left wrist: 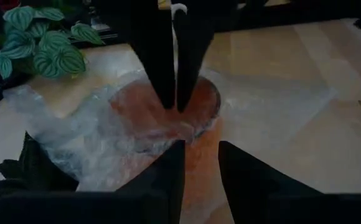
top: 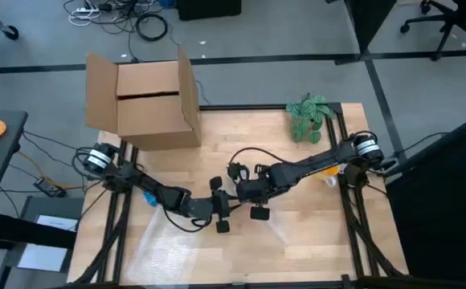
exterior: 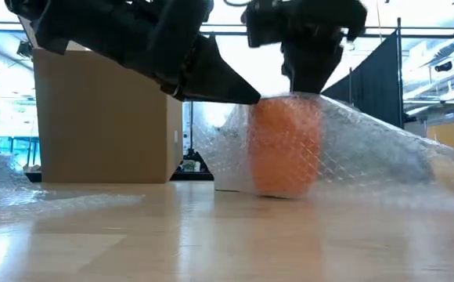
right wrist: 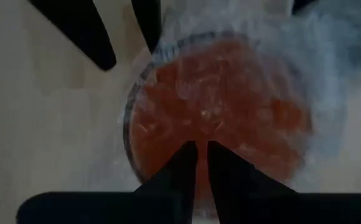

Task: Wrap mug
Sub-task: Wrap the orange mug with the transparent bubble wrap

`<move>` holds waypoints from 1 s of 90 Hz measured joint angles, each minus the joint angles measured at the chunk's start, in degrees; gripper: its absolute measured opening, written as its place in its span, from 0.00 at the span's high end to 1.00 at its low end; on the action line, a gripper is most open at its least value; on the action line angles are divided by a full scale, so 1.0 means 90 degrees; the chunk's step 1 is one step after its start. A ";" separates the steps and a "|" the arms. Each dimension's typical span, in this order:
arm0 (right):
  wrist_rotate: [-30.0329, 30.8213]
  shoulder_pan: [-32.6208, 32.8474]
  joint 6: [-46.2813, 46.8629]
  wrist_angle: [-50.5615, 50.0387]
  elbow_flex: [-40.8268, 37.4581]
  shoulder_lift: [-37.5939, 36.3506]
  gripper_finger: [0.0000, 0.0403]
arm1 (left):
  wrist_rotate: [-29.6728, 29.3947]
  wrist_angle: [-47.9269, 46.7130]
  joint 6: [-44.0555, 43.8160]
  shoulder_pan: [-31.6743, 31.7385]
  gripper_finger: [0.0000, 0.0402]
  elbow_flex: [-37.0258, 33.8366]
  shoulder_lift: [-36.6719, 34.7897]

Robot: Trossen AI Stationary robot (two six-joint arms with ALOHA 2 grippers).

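2 grippers meet over the orange mug (exterior: pixel 283 145). Right gripper (right wrist: pixel 200 163) pinches slippery bubble wrap (exterior: pixel 368 149) directly below; left gripper (left wrist: pixel 200 163) beside it stands narrowly parted. Hold the rigid, breakable mug by its rim.

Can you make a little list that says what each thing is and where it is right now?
mug: orange, upright on the table, bubble wrap draped over it
bubble wrap: clear sheet, spread across the table
right gripper: directly above the mug, fingers nearly together on the wrap
left gripper: beside the mug, fingers slightly apart
box: cardboard, open, far left corner
plant: green leaves, far right side
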 joint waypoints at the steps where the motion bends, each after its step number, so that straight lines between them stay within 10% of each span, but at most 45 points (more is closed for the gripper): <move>1: -0.0001 -0.0017 -0.0024 0.0056 -0.0034 0.0000 0.95 | 0.0000 0.0005 0.0001 0.0000 0.79 0.0000 -0.0007; 44: -0.0308 -0.0181 -0.0436 0.1476 -0.0579 -0.0014 0.95 | 0.0007 0.0468 0.0189 0.0249 0.79 0.0002 0.0006; 90: -0.0075 0.0406 0.0183 0.0174 0.0164 -0.1311 0.95 | 0.0049 0.0397 -0.0021 0.0500 0.79 0.0002 0.0020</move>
